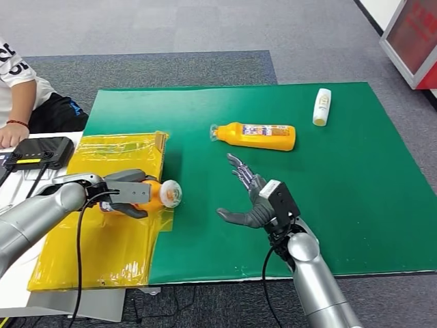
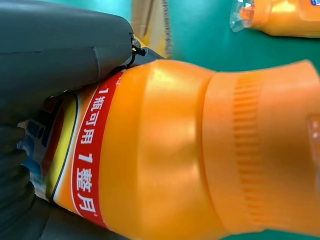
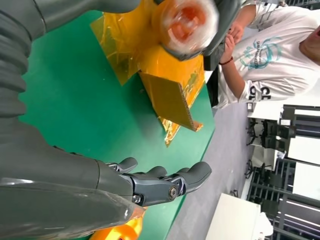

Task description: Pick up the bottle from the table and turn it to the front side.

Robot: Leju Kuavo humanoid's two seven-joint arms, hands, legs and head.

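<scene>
My left hand (image 1: pixel 123 193) grips an orange bottle (image 1: pixel 160 194) on its side, just above the yellow box (image 1: pixel 118 225), its clear cap pointing toward my right hand. Up close, the bottle (image 2: pixel 181 150) shows a red label band with white characters, and my left hand (image 2: pixel 53 55) wraps its body. The capped end (image 3: pixel 186 22) faces the right wrist camera. My right hand (image 1: pixel 250 198) hovers open over the green mat (image 1: pixel 350 198), fingers spread (image 3: pixel 158 182), holding nothing. A second orange bottle (image 1: pixel 256 136) lies flat on the mat beyond the right hand.
A small white bottle (image 1: pixel 322 106) lies near the mat's far right. A person in a white shirt (image 1: pixel 16 96) sits at the far left beside a black device (image 1: pixel 38 152). Cables hang off the table's near edge.
</scene>
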